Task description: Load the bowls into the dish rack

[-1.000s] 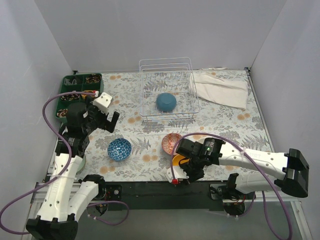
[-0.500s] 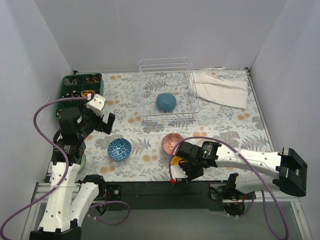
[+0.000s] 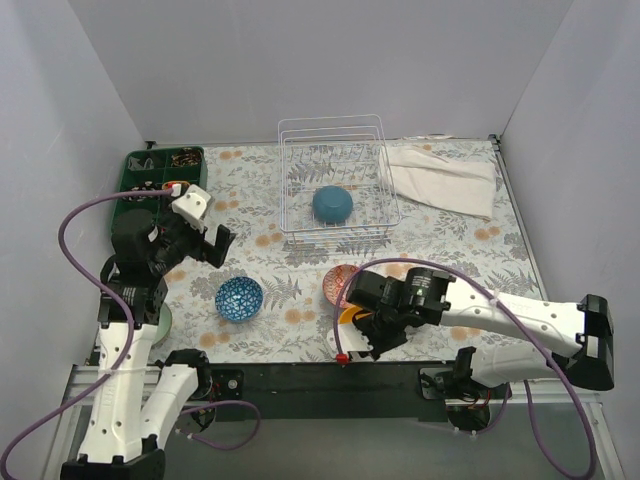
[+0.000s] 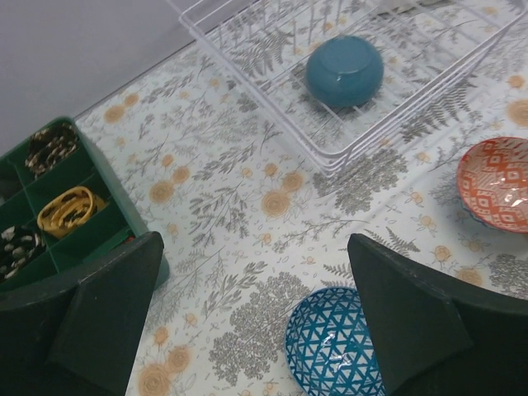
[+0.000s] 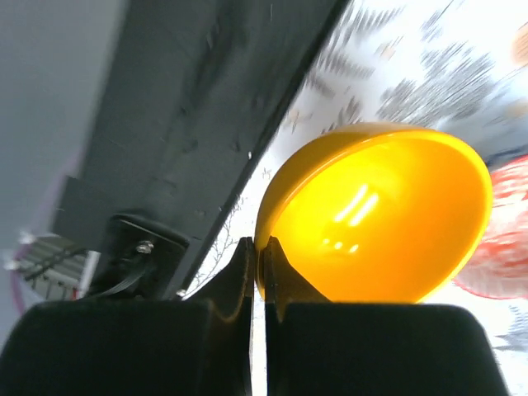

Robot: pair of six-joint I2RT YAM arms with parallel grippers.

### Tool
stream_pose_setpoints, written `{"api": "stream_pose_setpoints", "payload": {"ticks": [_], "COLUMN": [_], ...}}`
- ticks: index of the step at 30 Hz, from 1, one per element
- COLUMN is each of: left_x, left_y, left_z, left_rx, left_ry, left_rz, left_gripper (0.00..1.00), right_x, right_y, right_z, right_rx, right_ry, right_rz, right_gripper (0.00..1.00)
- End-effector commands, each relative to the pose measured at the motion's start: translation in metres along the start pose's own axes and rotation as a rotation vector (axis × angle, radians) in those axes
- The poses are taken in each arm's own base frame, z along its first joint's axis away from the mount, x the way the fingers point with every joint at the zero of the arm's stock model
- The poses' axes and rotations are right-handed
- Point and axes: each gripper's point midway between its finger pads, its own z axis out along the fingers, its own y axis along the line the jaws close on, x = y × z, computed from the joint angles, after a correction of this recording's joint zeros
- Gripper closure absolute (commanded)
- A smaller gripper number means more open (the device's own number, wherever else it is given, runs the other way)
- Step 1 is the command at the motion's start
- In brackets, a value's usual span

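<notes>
the right gripper [image 5: 257,252] has just clamped onto the rim of the yellow bowl [image 5: 379,223] — left gripper [image 4: 256,247] stays spread wide.

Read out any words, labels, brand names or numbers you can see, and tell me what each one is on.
No text can be read in any view.
Patterned blue bowl, red bowl: patterns only, no lettering.
Yellow bowl: plain.
Rack, cloth, tray: no labels.
Table cover: floral print only.
Left arm, right arm: no legible marking.
</notes>
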Motion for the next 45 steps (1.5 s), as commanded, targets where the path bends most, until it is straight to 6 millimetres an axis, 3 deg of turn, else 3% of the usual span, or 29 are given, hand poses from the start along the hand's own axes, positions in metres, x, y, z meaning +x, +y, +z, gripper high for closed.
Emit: {"api": "stream_pose_setpoints", "payload": {"ticks": [1,2,4,6,8,9,10,11,12,13,14,15,16,17,18,19,21,23,28,30,32,35,36,45], "left_x": [-0.039,-0.042,-0.047,-0.055,-0.06,-0.062,-0.059,-0.049,-0.056,-0.054,-0.047,-0.053,-0.055,-0.054,-0.049,-0.056,-0.054,-0.064,-0.053,-0.049,-0.04,-0.03,-0.025,0.006], "left_y": [-0.025,-0.027,-0.025,-0.012,0.003,0.019,0.028,0.034,0.039,0.042,0.045,0.05,0.05,0.05,0.048,0.044,0.038,0.029,0.031,0.031,0.027,0.017,0.014,-0.01], "left_z": [-0.006,-0.005,0.006,0.015,0.035,0.043,0.051,0.068,0.074,0.081,0.096,0.102,0.11,0.117,0.13,0.137,0.154,0.163,0.191,0.198,0.209,0.223,0.225,0.228], "left_rx": [0.184,0.203,0.224,0.183,0.139,0.066,0.031,0.019,0.01,0.004,-0.001,-0.021,-0.02,-0.011,0.004,0.023,0.059,0.097,0.077,0.089,0.117,0.159,0.17,0.234], "left_ry": [-0.091,-0.098,-0.1,-0.098,-0.083,-0.075,-0.053,-0.007,-0.007,0.005,0.039,0.035,0.037,0.046,0.069,0.06,0.077,0.061,0.121,0.133,0.152,0.175,0.184,0.243], "left_rz": [0.049,0.048,0.018,-0.018,-0.1,-0.128,-0.174,-0.241,-0.252,-0.257,-0.268,-0.258,-0.249,-0.244,-0.245,-0.227,-0.208,-0.178,-0.098,-0.076,-0.055,-0.066,-0.07,-0.076], "left_gripper": [0.05,0.05,0.06,0.07,0.1,0.1,0.11,0.11,0.14,0.16,0.17,0.18,0.18,0.18,0.18,0.18,0.19,0.19,0.24,0.31,0.42,0.77,1.0,1.0], "right_x": [-0.05,-0.064,-0.073,-0.09,-0.094,-0.105,-0.091,-0.095,-0.096,-0.089,-0.092,-0.09,-0.085,-0.084,-0.081,-0.074,-0.067,-0.054,-0.028,-0.019,-0.01,-0.003,-0.002,0.017], "right_y": [0.019,0.012,0.001,-0.025,-0.057,-0.081,-0.111,-0.13,-0.15,-0.178,-0.196,-0.213,-0.231,-0.247,-0.258,-0.273,-0.289,-0.306,-0.323,-0.332,-0.344,-0.354,-0.358,-0.371], "right_z": [-0.057,-0.07,-0.079,-0.09,-0.101,-0.118,-0.132,-0.135,-0.146,-0.181,-0.18,-0.19,-0.223,-0.219,-0.228,-0.245,-0.239,-0.234,-0.213,-0.199,-0.188,-0.176,-0.174,-0.12], "right_rx": [-0.079,-0.047,-0.007,0.068,0.094,0.155,0.216,0.186,0.202,0.275,0.208,0.212,0.243,0.158,0.141,0.13,-0.018,-0.121,-0.18,-0.194,-0.184,-0.172,-0.164,-0.243], "right_ry": [-0.145,-0.189,-0.227,-0.299,-0.391,-0.466,-0.503,-0.568,-0.619,-0.687,-0.756,-0.805,-0.876,-0.942,-0.985,-1.051,-1.135,-1.192,-1.277,-1.284,-1.303,-1.322,-1.332,-1.302], "right_rz": [0.017,0.009,0.007,0.014,0.077,0.08,0.163,0.198,0.224,0.277,0.32,0.342,0.397,0.43,0.45,0.507,0.576,0.659,0.737,0.765,0.793,0.809,0.818,0.905], "right_gripper": [0.99,0.99,0.99,0.99,0.99,0.99,0.99,0.99,0.99,0.99,0.99,0.99,0.99,0.99,0.99,0.99,0.99,0.99,0.99,0.99,0.99,0.99,0.99,0.99]}}
